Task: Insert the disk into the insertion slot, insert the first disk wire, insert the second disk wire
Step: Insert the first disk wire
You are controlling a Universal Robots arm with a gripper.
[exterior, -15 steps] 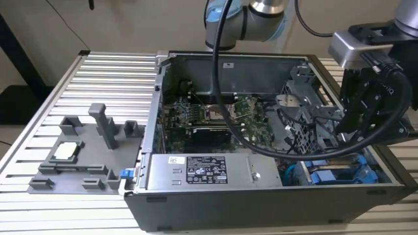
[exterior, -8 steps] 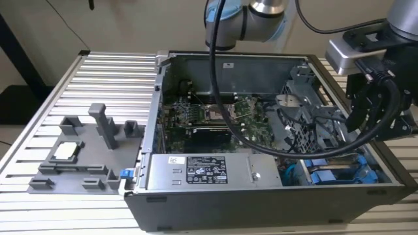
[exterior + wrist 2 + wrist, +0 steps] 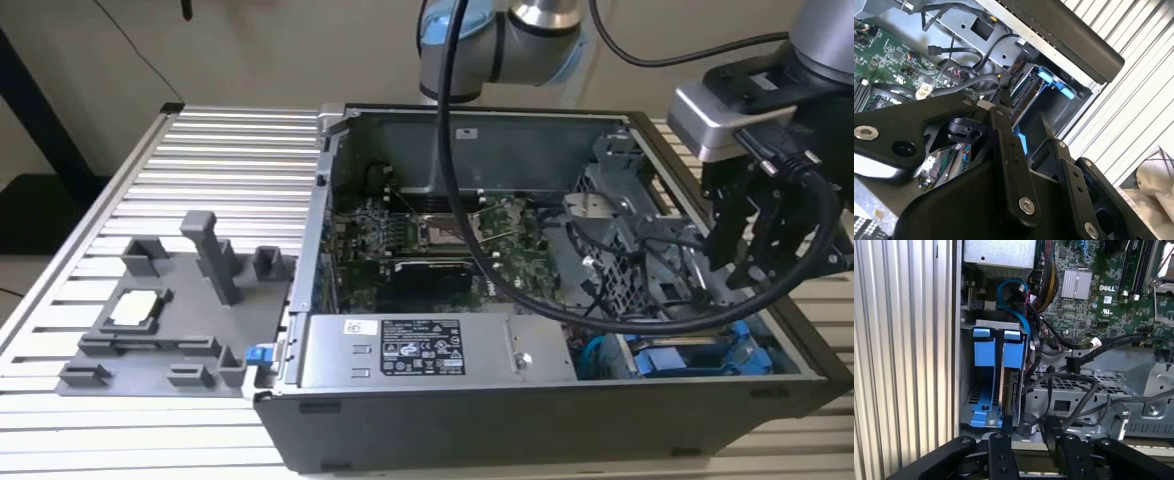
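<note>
Gripper open, jaws spread, holding nothing, just above slot at exterior view's 4 o'clock. Disk sits on edge inside slot; black cables just beside it.

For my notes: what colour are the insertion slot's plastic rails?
Bright blue rails, best in the first wrist view.
</note>
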